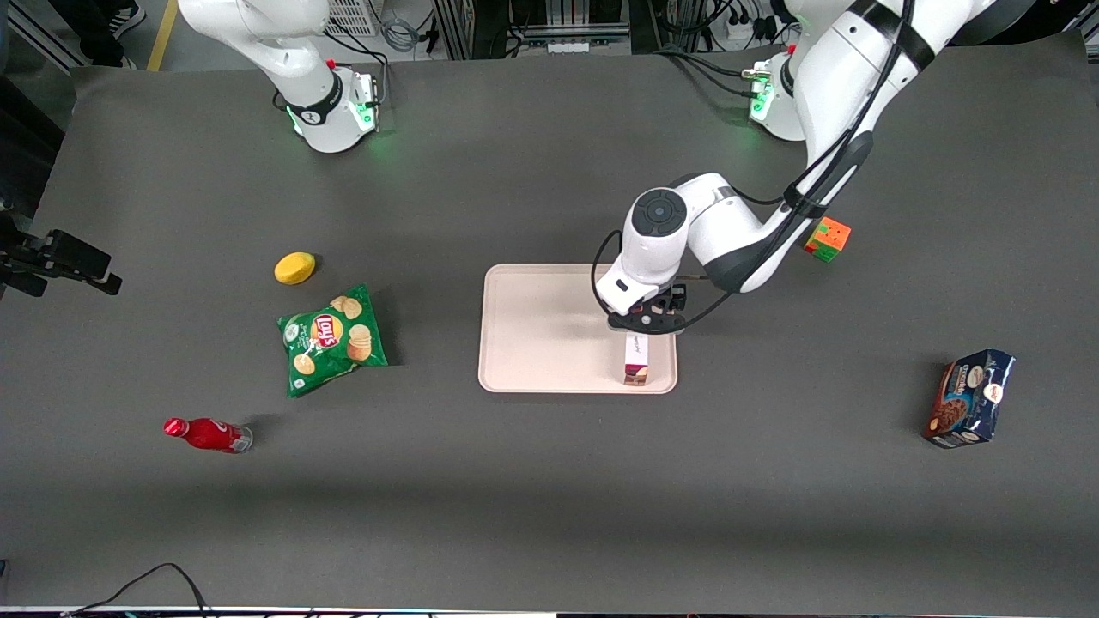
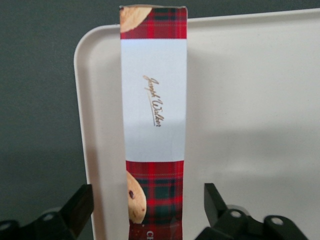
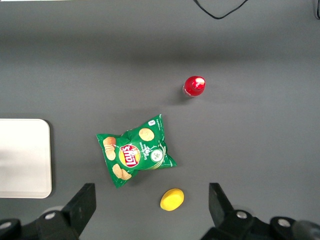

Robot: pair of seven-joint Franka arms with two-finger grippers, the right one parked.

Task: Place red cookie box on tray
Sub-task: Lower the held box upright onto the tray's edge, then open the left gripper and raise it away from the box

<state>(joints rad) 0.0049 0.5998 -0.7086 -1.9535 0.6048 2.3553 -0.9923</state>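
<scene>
The red cookie box (image 1: 636,359) (image 2: 154,115), dark red plaid with a white label patch, lies flat on the pale tray (image 1: 549,335) (image 2: 250,100) along the tray's edge toward the working arm's end. Its nearer end reaches the tray's rim closest to the front camera. My left gripper (image 1: 646,322) (image 2: 149,200) hovers over the box's farther end. It is open, one black finger (image 2: 80,207) on each side of the box with a gap between each finger and the carton.
A green chips bag (image 1: 330,337), a yellow lemon-like object (image 1: 294,268) and a red bottle (image 1: 206,434) lie toward the parked arm's end. A dark blue cookie box (image 1: 970,397) and a coloured cube (image 1: 828,239) sit toward the working arm's end.
</scene>
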